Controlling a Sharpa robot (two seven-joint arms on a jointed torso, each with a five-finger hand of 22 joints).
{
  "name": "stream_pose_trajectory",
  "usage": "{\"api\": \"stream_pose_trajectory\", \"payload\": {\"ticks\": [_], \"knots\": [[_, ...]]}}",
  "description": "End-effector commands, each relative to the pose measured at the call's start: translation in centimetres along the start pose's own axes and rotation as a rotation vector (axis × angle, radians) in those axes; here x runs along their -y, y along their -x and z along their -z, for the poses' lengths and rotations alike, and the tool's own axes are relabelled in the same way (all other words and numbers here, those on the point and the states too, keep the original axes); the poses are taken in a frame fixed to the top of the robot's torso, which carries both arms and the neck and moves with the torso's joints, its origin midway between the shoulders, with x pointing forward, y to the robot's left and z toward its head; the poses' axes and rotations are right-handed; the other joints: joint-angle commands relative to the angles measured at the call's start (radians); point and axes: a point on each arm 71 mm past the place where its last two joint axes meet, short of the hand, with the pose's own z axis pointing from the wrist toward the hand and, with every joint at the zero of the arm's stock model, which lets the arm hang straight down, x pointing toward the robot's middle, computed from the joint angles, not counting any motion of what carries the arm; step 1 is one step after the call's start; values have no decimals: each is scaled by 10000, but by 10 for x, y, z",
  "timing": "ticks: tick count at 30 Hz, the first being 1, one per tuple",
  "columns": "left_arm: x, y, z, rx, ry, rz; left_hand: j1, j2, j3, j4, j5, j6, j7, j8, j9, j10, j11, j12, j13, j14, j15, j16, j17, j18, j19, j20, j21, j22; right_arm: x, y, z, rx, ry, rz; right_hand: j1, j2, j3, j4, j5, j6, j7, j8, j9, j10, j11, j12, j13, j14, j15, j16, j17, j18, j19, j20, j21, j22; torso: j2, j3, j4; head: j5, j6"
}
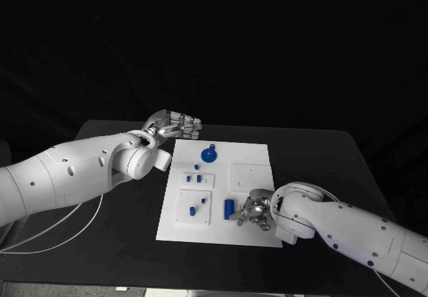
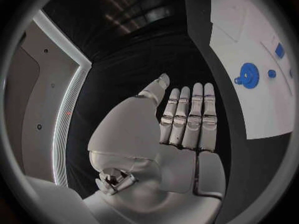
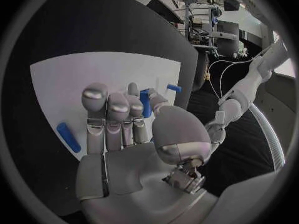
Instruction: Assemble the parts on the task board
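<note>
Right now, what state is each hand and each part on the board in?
Left hand: open, flat, off the board's far-left corner.
Right hand: over the board's near edge; grip unclear.
Blue gear: flat on the task board.
Blue peg: lying beside the right hand.

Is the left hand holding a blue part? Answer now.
No. The left hand is flat with straight fingers and nothing in it, off the task board.
</note>
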Motion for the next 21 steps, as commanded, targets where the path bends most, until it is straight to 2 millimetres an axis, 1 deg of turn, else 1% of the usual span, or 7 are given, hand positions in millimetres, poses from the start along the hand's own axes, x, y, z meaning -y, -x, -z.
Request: {"api": "stream_pose_trajectory", "payload": {"ticks": [1,4,6,11,14,17,21], "knots": [[1,-2,0,-160,-68,11,35,65,-13,39,45,-76,-1,1,2,-51,-22,-7,-6,-68,18,3,-1,53,36,33,-29,-10,2,0,0,28,14,132,-76,-11,76,-5,101,20,-51,-3,-19,35,-23,18,5,31,-4,48,-21,-97,518,-20,17,1,-5,-3,4,-7,9],[1,-2,0,-159,-59,8,35,65,-13,39,45,-76,-1,1,2,-51,-22,-7,-6,-68,18,3,-1,53,36,33,-29,-10,4,1,2,-23,102,106,-19,-174,60,-119,209,23,-51,0,-22,32,-26,18,6,33,-8,48,-25,-94,517,-23,3,-6,-4,-3,3,3,8],[1,-1,0,-153,-52,5,35,65,-13,39,45,-76,-1,1,2,-51,-22,-7,-6,-68,18,3,-1,53,36,33,-29,-10,5,1,4,-74,228,33,-24,-374,-32,-187,334,33,-48,-1,-25,31,-24,20,10,28,-12,35,-36,-92,517,-27,-2,-10,-1,-1,-1,-2,14],[0,1,1,-126,-41,-5,35,65,-13,39,45,-76,-1,1,2,-51,-22,-7,-6,-68,18,3,-1,53,36,33,-29,-10,8,3,11,-116,702,-299,117,-646,-269,-246,289,-178,27,1,-23,27,21,185,155,20,-16,-23,-91,-70,517,-42,-56,-41,-7,11,-15,-32,28],[0,1,1,-116,-41,-9,35,65,-13,39,45,-76,-1,1,2,-51,-22,-7,-6,-68,18,3,-1,53,36,33,-29,-10,9,9,18,17,1071,-555,267,-730,-383,-227,266,-551,150,3,-37,81,91,413,344,19,20,-21,-99,-35,522,-3,-38,-44,-8,13,-19,-75,47],[0,2,1,-102,-44,-13,35,65,-13,39,45,-76,-1,1,2,-51,-22,-7,-6,-68,18,3,-1,53,36,33,-29,-10,11,18,27,265,1308,-736,419,-778,-395,-272,250,-645,179,-3,-27,98,107,462,388,20,29,-7,-94,-17,523,6,-23,-43,-4,20,-28,-103,67],[0,3,2,-83,-48,-19,35,65,-13,39,45,-76,-1,1,2,-51,-22,-7,-6,-68,18,3,-1,53,36,33,-29,-10,21,37,41,849,1367,-939,767,-802,-368,-446,181,-701,201,-5,-13,142,118,560,467,24,39,25,-78,-4,525,20,46,-20,-8,12,-34,-180,104]]}}
